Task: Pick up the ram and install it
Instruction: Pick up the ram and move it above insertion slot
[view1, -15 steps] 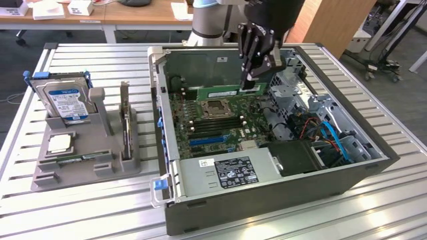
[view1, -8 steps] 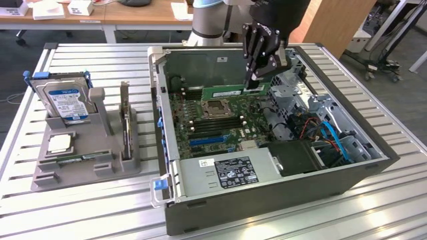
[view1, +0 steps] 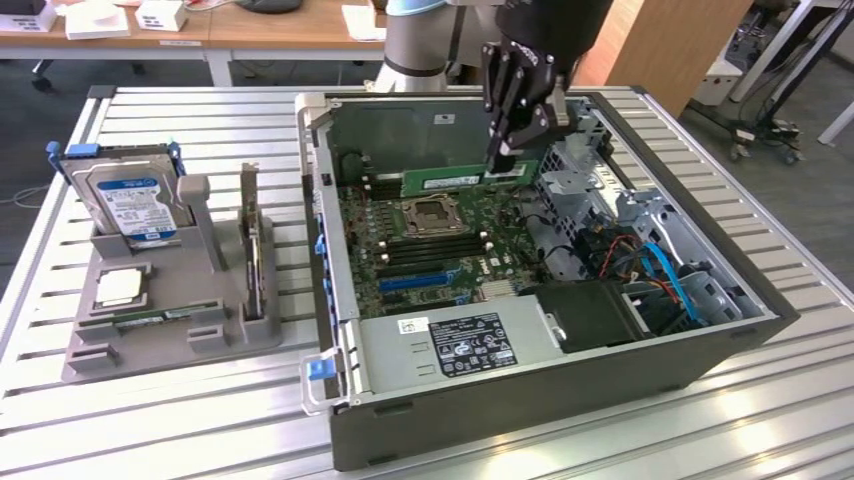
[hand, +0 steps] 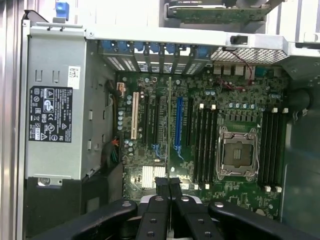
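Note:
The ram (view1: 443, 180) is a long green stick held level above the open computer case (view1: 694, 345), over the nearer part of the motherboard (view1: 427, 250). My gripper (view1: 506, 166) is shut on its end at the exterior view's right. In the wrist view the gripper (hand: 168, 186) pinches the ram (hand: 170, 125), which shows edge-on as a thin line running away over the board. The black memory slots (hand: 205, 145) lie on both sides of the CPU socket (hand: 239, 152), and the ram hangs off to one side of them without touching.
A grey holder (view1: 174, 335) at the exterior view's left carries a hard drive (view1: 134, 200) and an upright expansion card (view1: 250, 240). Inside the case sit the power supply (view1: 454, 345), a black fan shroud (view1: 594, 315) and blue cables (view1: 661, 270).

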